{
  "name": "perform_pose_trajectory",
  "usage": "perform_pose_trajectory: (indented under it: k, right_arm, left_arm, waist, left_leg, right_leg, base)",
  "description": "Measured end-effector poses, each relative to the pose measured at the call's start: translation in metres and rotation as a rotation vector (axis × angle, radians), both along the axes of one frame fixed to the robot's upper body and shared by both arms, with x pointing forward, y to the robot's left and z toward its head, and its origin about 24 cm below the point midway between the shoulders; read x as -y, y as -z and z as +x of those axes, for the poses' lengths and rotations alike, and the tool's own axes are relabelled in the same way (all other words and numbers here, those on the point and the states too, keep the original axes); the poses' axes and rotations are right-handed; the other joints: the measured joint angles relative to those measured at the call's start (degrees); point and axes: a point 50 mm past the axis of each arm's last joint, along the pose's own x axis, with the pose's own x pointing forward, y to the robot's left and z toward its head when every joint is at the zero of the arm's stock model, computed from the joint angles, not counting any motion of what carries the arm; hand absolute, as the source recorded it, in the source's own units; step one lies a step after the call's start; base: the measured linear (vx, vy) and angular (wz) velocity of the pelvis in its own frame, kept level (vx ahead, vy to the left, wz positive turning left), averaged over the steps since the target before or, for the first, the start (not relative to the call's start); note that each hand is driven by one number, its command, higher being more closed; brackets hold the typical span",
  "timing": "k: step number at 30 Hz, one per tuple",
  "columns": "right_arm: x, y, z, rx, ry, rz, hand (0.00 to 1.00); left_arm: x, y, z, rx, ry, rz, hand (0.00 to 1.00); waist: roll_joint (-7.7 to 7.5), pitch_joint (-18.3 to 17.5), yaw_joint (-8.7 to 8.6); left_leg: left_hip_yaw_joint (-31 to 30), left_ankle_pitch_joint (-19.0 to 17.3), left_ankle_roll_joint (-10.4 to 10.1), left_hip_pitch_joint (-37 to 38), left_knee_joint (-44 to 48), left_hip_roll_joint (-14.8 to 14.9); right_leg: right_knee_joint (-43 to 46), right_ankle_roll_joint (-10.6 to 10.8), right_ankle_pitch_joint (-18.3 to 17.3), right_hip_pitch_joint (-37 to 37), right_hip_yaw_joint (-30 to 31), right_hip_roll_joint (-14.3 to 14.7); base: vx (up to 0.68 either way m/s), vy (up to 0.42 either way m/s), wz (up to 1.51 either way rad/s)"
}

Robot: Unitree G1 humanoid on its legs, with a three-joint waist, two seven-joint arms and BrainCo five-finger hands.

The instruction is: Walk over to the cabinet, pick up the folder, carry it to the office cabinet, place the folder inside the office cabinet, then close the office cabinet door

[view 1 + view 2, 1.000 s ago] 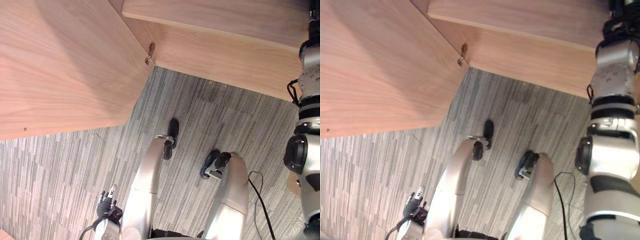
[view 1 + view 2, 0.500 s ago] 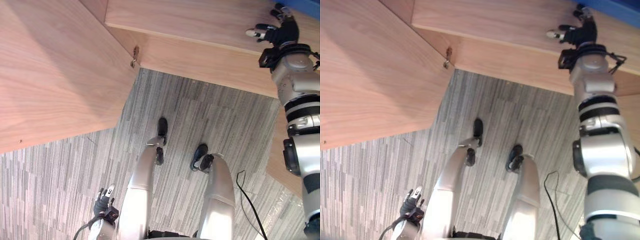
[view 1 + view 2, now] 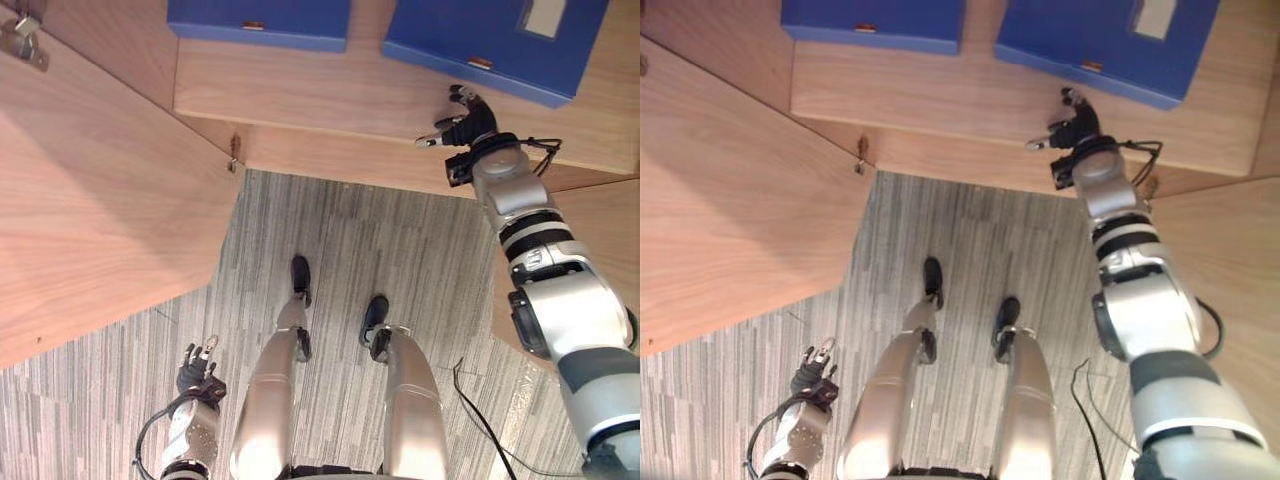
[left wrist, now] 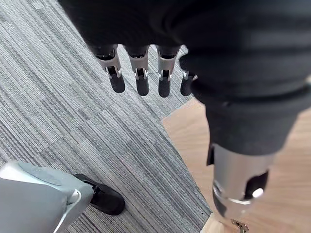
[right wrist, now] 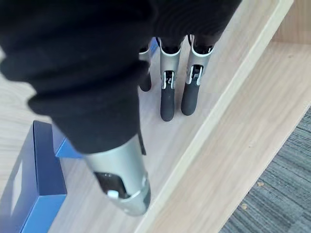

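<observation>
The open wooden cabinet (image 3: 300,95), its door (image 3: 90,210) swung left, carried two blue folders deep on its shelf: one (image 3: 260,20) left, one (image 3: 480,40) right. The right hand (image 3: 462,122), fingers straight and empty, was near the shelf's front edge, just short of the right folder. The left hand (image 3: 195,375) hung relaxed and empty over the carpet (image 3: 380,240).

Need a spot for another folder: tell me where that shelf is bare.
The shelf is bare in the narrow gap between the left folder and the right folder, and along the front strip before them. The right hand is over that strip's right end, crowding it.
</observation>
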Motion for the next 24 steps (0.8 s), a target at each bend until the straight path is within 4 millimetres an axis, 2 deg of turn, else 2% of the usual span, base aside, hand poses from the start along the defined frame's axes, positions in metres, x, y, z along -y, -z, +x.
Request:
perform_pose_trajectory:
  k: [10, 13, 16, 19, 21, 24]
  right_arm:
    - [0.006, -0.002, 0.0, 0.003, 0.025, 0.021, 0.0]
    - [0.008, 0.008, 0.001, -0.036, 0.038, 0.027, 0.0]
    - [-0.006, 0.022, 0.002, -0.065, 0.01, 0.037, 0.0]
    - [-0.029, 0.056, 0.002, -0.142, -0.043, 0.057, 0.0]
    - [-0.045, 0.096, -0.005, -0.237, -0.067, 0.13, 0.0]
    - [-0.055, 0.139, -0.017, -0.336, -0.059, 0.245, 0.0]
  left_arm:
    - [-0.009, -0.003, 0.009, 0.021, -0.016, 0.0, 0.0]
    - [-0.013, -0.001, 0.005, 0.013, -0.045, -0.005, 0.0]
    - [-0.016, -0.001, 0.003, 0.012, -0.056, -0.005, 0.0]
    - [-0.016, -0.001, 0.003, 0.015, -0.055, -0.004, 0.0]
    - [-0.015, -0.001, 0.002, 0.013, -0.053, -0.002, 0.0]
    - [-0.012, 0.002, 0.0, 0.008, -0.063, -0.014, 0.0]
  waist:
    - [0.02, -0.55, -0.07]
    - [0.05, -0.73, -0.1]
    - [0.08, -1.11, -0.08]
    - [0.09, -1.46, 0.16]
    - [0.07, -1.99, 0.54]
    - [0.08, -2.4, 1.12]
  left_leg:
    - [0.57, 2.68, -1.69, 4.66, -7.05, 0.12]
    - [0.42, 3.13, -2.15, 6.82, -8.38, 0.12]
    - [0.33, 3.1, -2.2, 8.85, -8.87, 0.22]
    - [0.42, 2.86, -2.45, 11.45, -9.17, 0.56]
    - [0.64, 2.58, -2.72, 14.13, -9.29, 0.88]
    - [1.01, 1.71, -2.85, 17.5, -9.28, 1.44]
  right_leg:
    - [-1.87, -0.17, 0.15, 2.12, -2.18, 0.11]
    - [-2.76, -0.18, 0.15, 4.25, -2.81, 0.21]
    - [-3.93, -0.31, 0.23, 6.72, -3.13, 0.48]
    - [-5.42, -0.53, 0.44, 9.8, -3.31, 1.06]
    - [-6.83, -0.47, 0.64, 13.02, -3.35, 1.65]
    - [-8.78, -0.44, 1.07, 17.12, -3.33, 2.46]
  base:
    - [0.07, -0.131, -0.05]
    - [0.06, -0.133, 0.02]
    - [0.05, -0.106, 0.0]
    - [0.05, -0.102, -0.02]
    - [0.05, -0.123, -0.06]
    - [0.03, -0.079, -0.1]
